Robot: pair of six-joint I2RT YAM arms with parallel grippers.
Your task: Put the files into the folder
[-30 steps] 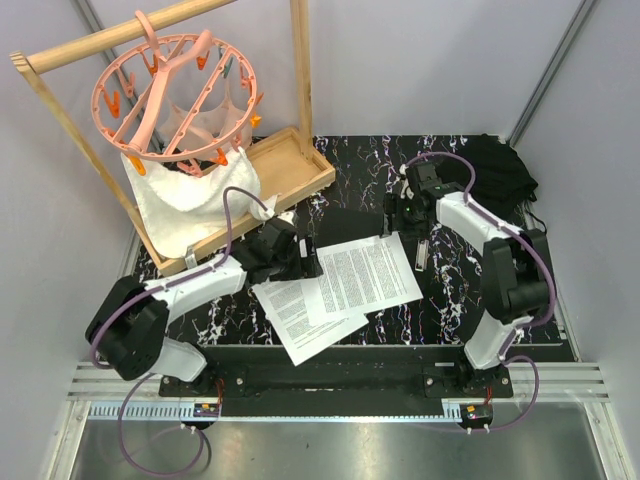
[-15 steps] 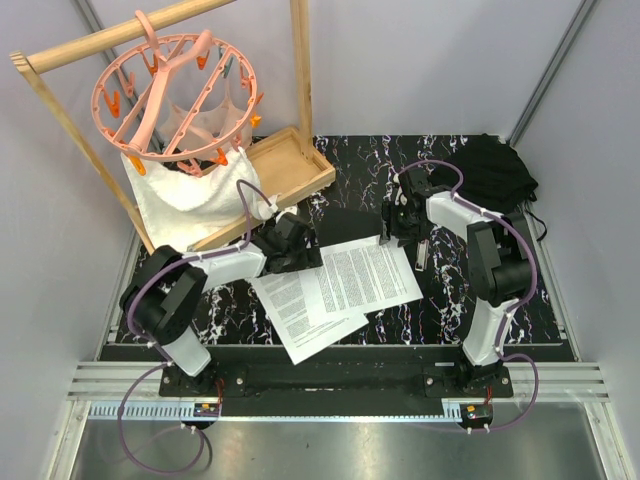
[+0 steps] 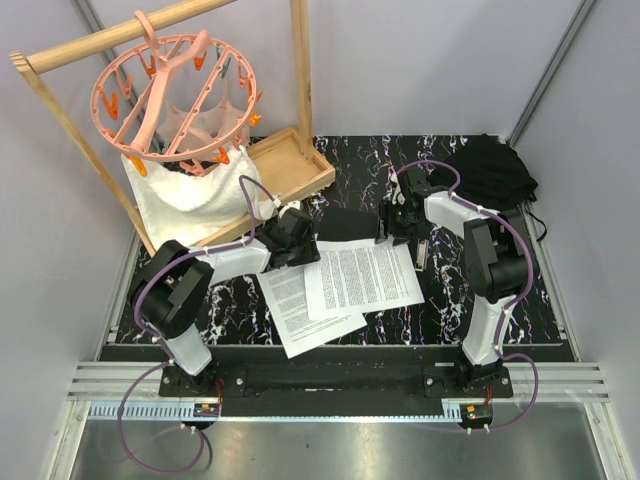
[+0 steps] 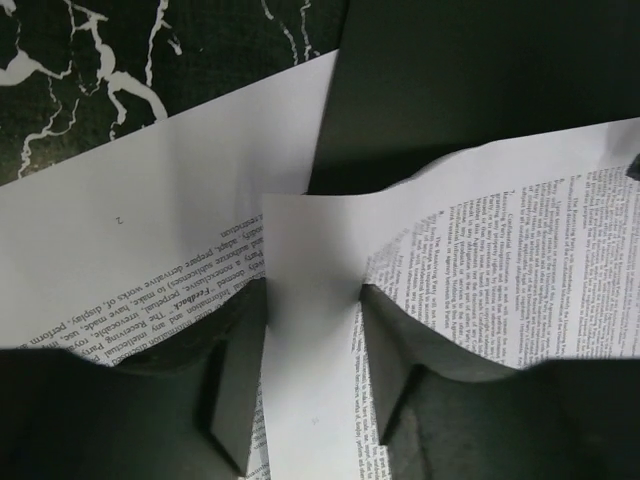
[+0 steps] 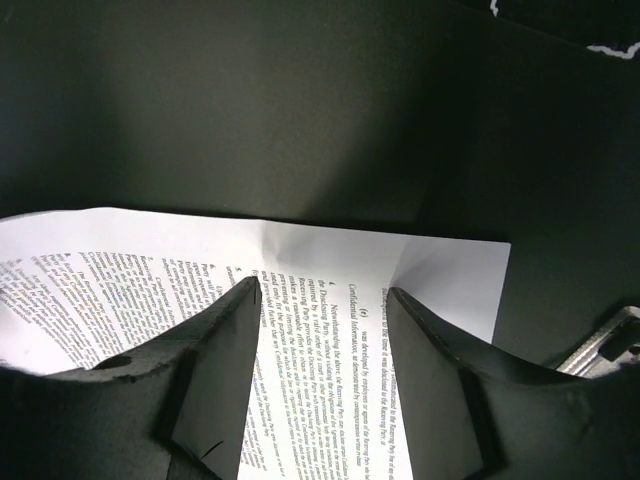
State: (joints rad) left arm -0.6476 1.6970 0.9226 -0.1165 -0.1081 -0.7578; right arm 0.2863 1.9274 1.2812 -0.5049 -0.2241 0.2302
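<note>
The files (image 3: 345, 285) are a few white printed sheets fanned out on the table's middle. Their far edge lies over the near edge of the flat black folder (image 3: 350, 222), whose silver clip (image 3: 421, 253) is at the right. My left gripper (image 3: 303, 250) is open at the sheets' far left corner. In the left wrist view its fingers (image 4: 312, 290) straddle a raised ridge of paper (image 4: 150, 230) before the folder (image 4: 470, 80). My right gripper (image 3: 388, 228) is open, its tips (image 5: 323, 288) pressing a creased sheet corner (image 5: 330, 260) onto the folder (image 5: 250, 100).
A wooden tray (image 3: 300, 165) and a wooden rack with a pink peg hanger (image 3: 180, 90) and a white cloth (image 3: 185, 205) stand at the back left. A lumpy black fabric bundle (image 3: 495, 170) lies at the back right. The table top (image 3: 450, 300) is black marble.
Both grippers have closed in on the sheets' far corners, the left moving right and away, the right moving left. The sheets have shifted and buckled, and more of the folder shows.
</note>
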